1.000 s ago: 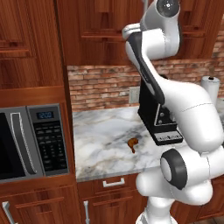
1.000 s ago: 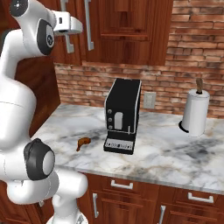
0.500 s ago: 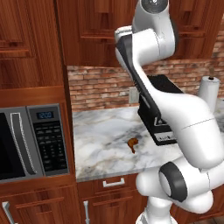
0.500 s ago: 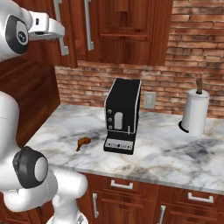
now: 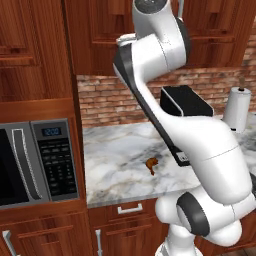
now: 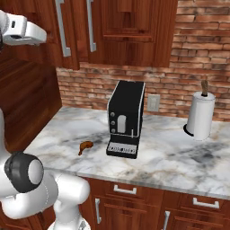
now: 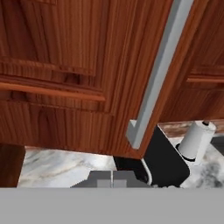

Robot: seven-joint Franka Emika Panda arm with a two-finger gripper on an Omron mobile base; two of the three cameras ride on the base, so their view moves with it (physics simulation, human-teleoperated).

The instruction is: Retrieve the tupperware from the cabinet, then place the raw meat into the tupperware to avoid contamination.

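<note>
Two cabinet doors stand above the counter, the left one slightly open and the right one closed, and we read the scene from left to right. At far left, the microwave [image 5: 37, 162] sits built into the wooden column beside the marble counter [image 5: 115, 160]. On the counter's near part lies the raw meat [image 5: 151, 163], a small reddish-brown piece, apart from everything and just left of the black coffee machine [image 6: 126, 117]. Further right stands the paper towel roll [image 6: 200, 116], near the brick wall.

Overhead hangs the cabinet [image 6: 130, 27], its left panelled door ajar, the right one shut, and their silver bar handles [image 6: 61, 28] side by side. The arm reaches up towards it; in the hand view the nearer handle [image 7: 157, 78] runs close in front of the camera, its lower end just ahead. We take the gripper's jaws to be fully closed with nothing between them, and the handle is not gripped. We cannot see the tupperware and judge it to be inside the slightly open cabinet.

Risks, as we judge them: with the fingers pressed together, the hand cannot clasp the handle and may merely push against the door or slip off the bar. A wide door swing could also strike the arm's own links, which stand close below. The coffee machine, directly under the door, narrows the room for lowering the container later.
</note>
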